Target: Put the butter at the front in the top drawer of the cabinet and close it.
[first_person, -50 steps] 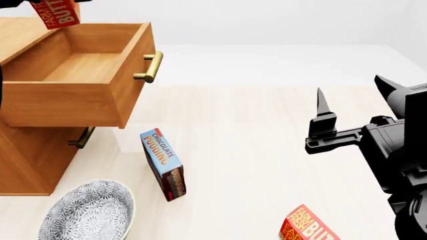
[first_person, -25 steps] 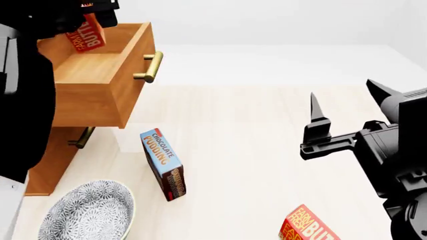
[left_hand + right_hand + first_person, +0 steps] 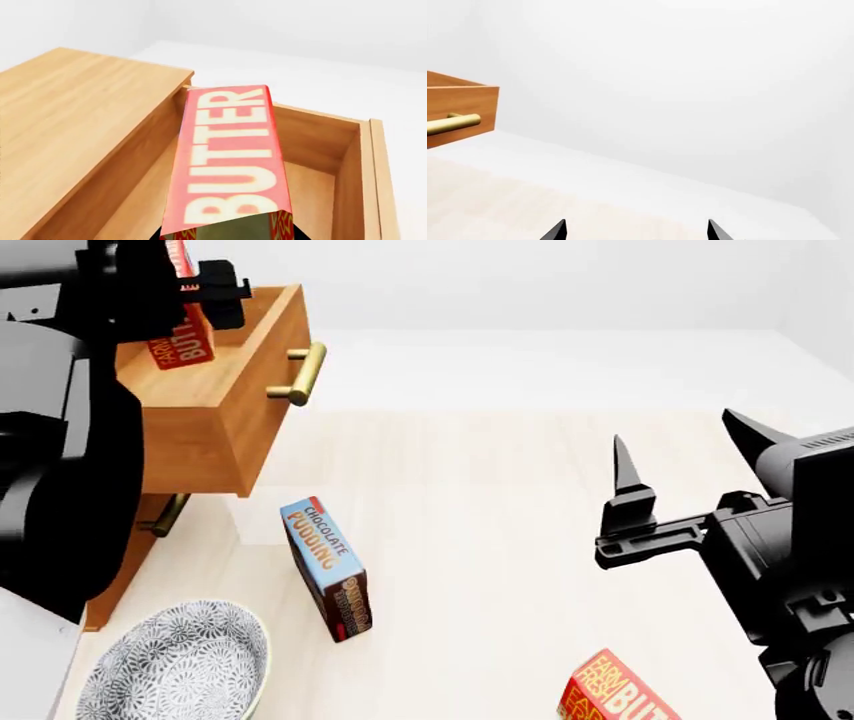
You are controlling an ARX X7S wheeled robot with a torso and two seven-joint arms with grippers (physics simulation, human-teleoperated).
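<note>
One red "FARM FRESH BUTTER" carton (image 3: 183, 338), pinched in the left claw (image 3: 187, 290), has dropped lower into the pulled-out light brown wooden top drawer (image 3: 220, 415) under it; release looks near. Right claw (image 3: 687, 455) spread, idle.

Butter (image 3: 183, 340) now lower, over drawer (image 3: 220, 410).

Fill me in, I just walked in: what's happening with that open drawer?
The left claw holds a butter carton over the pulled-out top drawer of the cabinet, not yet let go. The right claw hangs open and empty. A second butter carton, a pudding box and a bowl lie nearer the robot.
</note>
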